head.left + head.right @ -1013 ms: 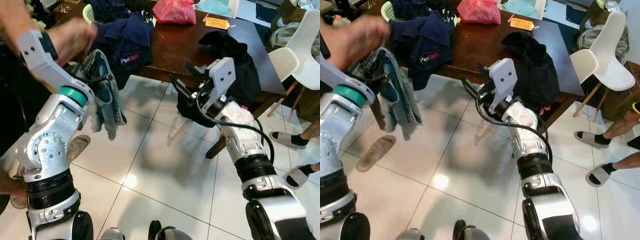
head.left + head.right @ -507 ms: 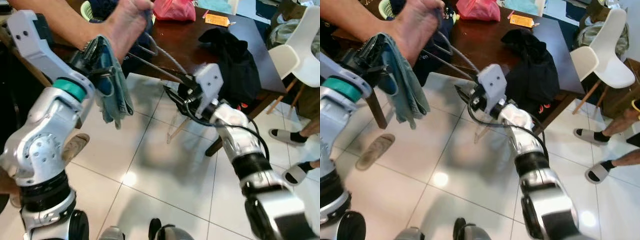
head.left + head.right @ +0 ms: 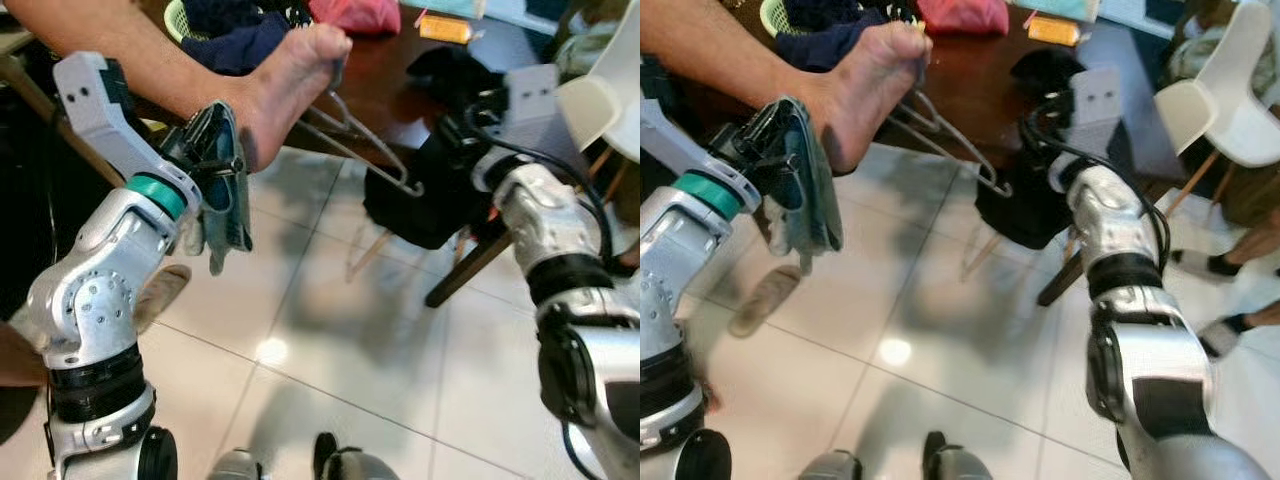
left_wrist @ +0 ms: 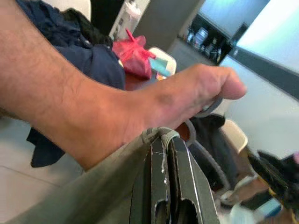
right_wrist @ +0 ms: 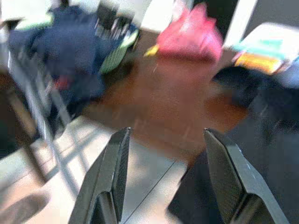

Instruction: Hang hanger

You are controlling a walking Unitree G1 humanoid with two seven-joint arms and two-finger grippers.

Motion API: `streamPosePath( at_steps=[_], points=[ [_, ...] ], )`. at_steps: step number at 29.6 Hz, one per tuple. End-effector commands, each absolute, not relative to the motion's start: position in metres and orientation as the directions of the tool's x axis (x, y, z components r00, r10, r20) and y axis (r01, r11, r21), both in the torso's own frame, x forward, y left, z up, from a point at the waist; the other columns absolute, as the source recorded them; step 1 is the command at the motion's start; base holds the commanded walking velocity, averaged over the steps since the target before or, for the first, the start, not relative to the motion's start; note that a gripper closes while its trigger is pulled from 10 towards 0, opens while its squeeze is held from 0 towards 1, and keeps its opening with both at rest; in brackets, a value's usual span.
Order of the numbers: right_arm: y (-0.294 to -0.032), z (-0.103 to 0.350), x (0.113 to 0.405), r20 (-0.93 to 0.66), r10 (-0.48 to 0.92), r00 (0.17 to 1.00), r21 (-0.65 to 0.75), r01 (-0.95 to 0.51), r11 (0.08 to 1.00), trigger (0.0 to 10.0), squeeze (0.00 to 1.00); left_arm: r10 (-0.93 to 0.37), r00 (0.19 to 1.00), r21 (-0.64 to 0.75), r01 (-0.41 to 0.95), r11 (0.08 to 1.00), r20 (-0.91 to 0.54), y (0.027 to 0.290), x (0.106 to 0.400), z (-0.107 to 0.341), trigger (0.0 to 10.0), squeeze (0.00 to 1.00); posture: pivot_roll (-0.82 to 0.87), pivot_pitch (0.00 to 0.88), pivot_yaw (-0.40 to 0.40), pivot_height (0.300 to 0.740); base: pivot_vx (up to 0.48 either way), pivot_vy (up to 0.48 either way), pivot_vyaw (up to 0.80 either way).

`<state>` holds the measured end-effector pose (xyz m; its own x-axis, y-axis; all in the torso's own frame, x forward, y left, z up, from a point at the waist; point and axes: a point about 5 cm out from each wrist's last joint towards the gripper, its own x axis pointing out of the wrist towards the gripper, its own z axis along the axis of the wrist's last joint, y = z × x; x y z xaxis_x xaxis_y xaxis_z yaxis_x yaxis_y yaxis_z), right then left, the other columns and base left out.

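The head views show the left gripper raised, its fingers pressed together on a grey-green cloth that droops from them. A person's bare hand reaches across just above it, holding the hook of a grey wire hanger out over the white tiled floor, in front of the dark wooden worktop. The right arm is lifted toward a black garment hanging off the worktop's edge.

The left wrist view has the two black fingers shut on a fold of the cloth, the person's hand close above.

The blurred right wrist view shows the right gripper spread wide with nothing between its fingers, facing the worktop, a red bag and dark blue clothing.
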<state>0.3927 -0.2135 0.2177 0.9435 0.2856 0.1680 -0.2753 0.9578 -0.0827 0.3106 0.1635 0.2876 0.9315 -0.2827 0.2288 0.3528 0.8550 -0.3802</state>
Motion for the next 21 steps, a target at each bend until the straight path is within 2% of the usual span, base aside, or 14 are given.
streamPosePath(
  at_steps=[1,3,4,5,6,9,14,16,17,19,21],
  points=[
    [-0.214,0.212,0.388,0.173,0.308,0.935,-0.076,-0.299,0.951,10.0,0.0,-0.35,0.911,-0.384,0.41,0.827,0.219,0.158,0.312,0.289,10.0,0.0,0.14,0.09,0.075,0.74,0.0,0.0,0.0],
    [-0.214,0.212,0.388,0.173,0.308,0.935,-0.076,-0.299,0.951,10.0,0.0,-0.35,0.911,-0.384,0.41,0.827,0.219,0.158,0.312,0.289,10.0,0.0,0.14,0.09,0.075,0.74,0.0,0.0,0.0],
    [-0.212,0.206,0.385,0.171,0.323,0.931,-0.074,-0.314,0.946,10.0,0.0,-0.377,0.902,-0.385,0.432,0.816,0.213,0.159,0.312,0.29,10.0,0.0,0.11,0.098,0.113,0.74,0.0,0.0,0.0],
    [-0.212,0.206,0.385,0.171,0.323,0.931,-0.074,-0.314,0.946,10.0,0.0,-0.377,0.902,-0.385,0.432,0.816,0.213,0.159,0.312,0.29,10.0,0.0,0.11,0.098,0.113,0.74,0.0,0.0,0.0],
    [-0.208,0.203,0.378,0.199,0.376,0.905,-0.079,-0.368,0.926,10.0,0.0,-0.418,0.886,-0.38,0.463,0.801,0.2,0.157,0.314,0.291,10.0,0.0,0.1,0.101,0.13,0.74,0.0,0.0,0.0],
    [-0.208,0.204,0.371,0.236,0.391,0.889,-0.104,-0.377,0.92,10.0,0.0,-0.475,0.861,-0.36,0.508,0.783,0.181,0.151,0.316,0.292,10.0,0.0,0.11,0.098,0.129,0.74,0.0,0.0,0.0],
    [-0.208,0.219,0.376,0.3,0.378,0.876,-0.068,-0.376,0.924,10.0,0.0,-0.479,0.857,-0.358,0.514,0.779,0.188,0.149,0.318,0.293,10.0,0.0,0.12,0.093,0.116,0.74,0.0,0.0,0.0],
    [-0.185,0.246,0.377,0.395,0.487,0.779,-0.083,-0.498,0.863,10.0,0.0,-0.464,0.862,-0.367,0.506,0.781,0.201,0.148,0.318,0.294,10.0,0.0,0.14,0.089,0.095,0.74,0.0,0.0,0.0],
    [-0.185,0.246,0.377,0.395,0.487,0.779,-0.083,-0.498,0.863,10.0,0.0,-0.464,0.862,-0.367,0.506,0.781,0.201,0.148,0.318,0.294,10.0,0.0,0.14,0.089,0.095,0.74,0.0,0.0,0.0],
    [-0.156,0.261,0.375,0.428,0.591,0.684,-0.165,-0.584,0.795,10.0,0.0,-0.457,0.865,-0.375,0.501,0.78,0.207,0.15,0.317,0.296,10.0,0.0,0.15,0.087,0.087,0.74,0.0,0.0,0.0],
    [-0.156,0.261,0.375,0.428,0.591,0.684,-0.165,-0.584,0.795,10.0,0.0,-0.457,0.865,-0.375,0.501,0.78,0.207,0.15,0.317,0.296,10.0,0.0,0.15,0.087,0.087,0.74,0.0,0.0,0.0]
  ],
)
